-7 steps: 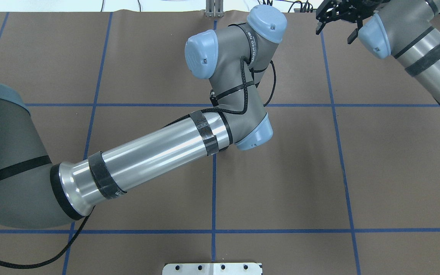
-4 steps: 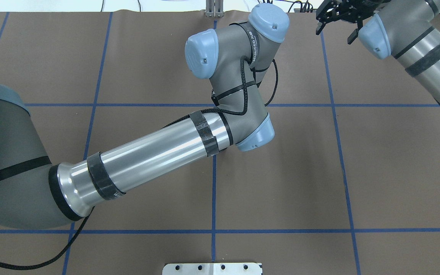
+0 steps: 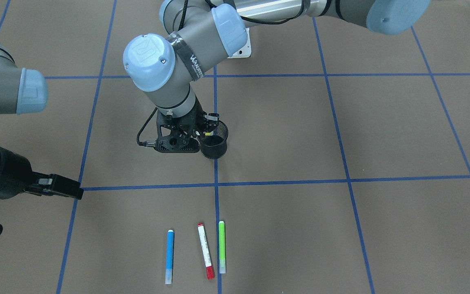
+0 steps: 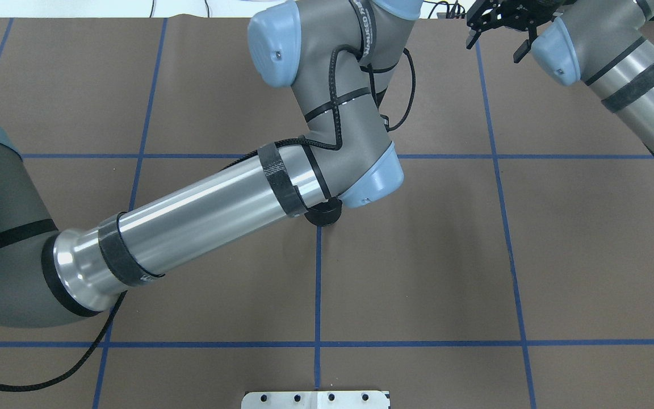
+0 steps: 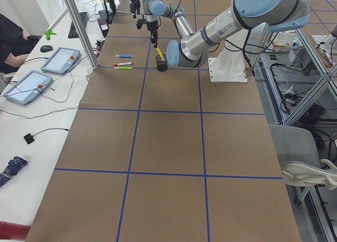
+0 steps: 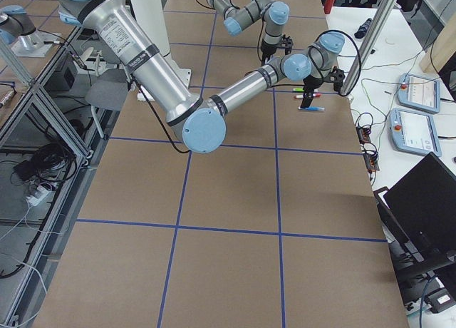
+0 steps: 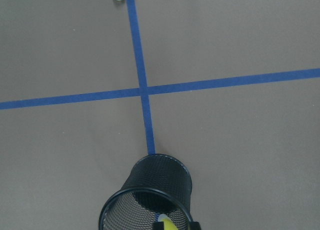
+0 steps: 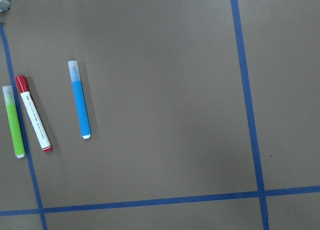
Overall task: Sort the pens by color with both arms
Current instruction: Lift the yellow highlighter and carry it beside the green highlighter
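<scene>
My left gripper (image 3: 205, 129) is shut on the yellow pen (image 7: 168, 224) and holds it over the black mesh cup (image 3: 214, 143), with the pen's lower end inside the rim. The cup also shows in the left wrist view (image 7: 145, 200) and under the forearm in the overhead view (image 4: 322, 215). The blue pen (image 3: 169, 256), the white pen with red cap (image 3: 205, 250) and the green pen (image 3: 221, 246) lie side by side near the operators' edge. My right gripper (image 4: 494, 46) is open and empty above the table beside them. Its wrist view shows the blue (image 8: 80, 100), red-capped (image 8: 33, 114) and green (image 8: 13, 122) pens.
The white pedestal base (image 4: 315, 399) stands at the robot's edge. Blue tape lines grid the brown table cover. Beyond the pens' edge are a metal post (image 5: 79, 26), tablets (image 5: 60, 60) and cables on a side desk.
My left arm's wrist has risen higher above the table, and the black cup now shows under its forearm. The right arm has barely moved.
</scene>
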You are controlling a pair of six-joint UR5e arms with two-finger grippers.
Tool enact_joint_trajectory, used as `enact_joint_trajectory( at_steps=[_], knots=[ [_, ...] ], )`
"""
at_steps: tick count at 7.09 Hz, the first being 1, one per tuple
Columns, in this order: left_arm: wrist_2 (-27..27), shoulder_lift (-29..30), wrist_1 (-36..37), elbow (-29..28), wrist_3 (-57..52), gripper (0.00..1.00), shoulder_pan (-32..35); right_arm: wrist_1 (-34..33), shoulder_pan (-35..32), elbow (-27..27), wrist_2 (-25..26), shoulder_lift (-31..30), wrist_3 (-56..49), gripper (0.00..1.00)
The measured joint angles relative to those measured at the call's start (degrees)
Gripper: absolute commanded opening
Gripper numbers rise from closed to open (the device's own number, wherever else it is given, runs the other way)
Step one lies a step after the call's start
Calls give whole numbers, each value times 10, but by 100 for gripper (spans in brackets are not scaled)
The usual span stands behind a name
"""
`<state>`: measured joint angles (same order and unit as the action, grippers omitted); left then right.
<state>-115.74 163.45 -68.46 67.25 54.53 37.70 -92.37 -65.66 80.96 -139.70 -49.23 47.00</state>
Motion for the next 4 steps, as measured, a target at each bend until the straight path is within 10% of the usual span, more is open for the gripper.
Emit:
enact_joint_trajectory(
  at_steps=[4],
  knots=[
    [12, -44, 82, 185, 28, 0, 70, 1, 1, 3, 1, 5, 0, 100]
  ],
)
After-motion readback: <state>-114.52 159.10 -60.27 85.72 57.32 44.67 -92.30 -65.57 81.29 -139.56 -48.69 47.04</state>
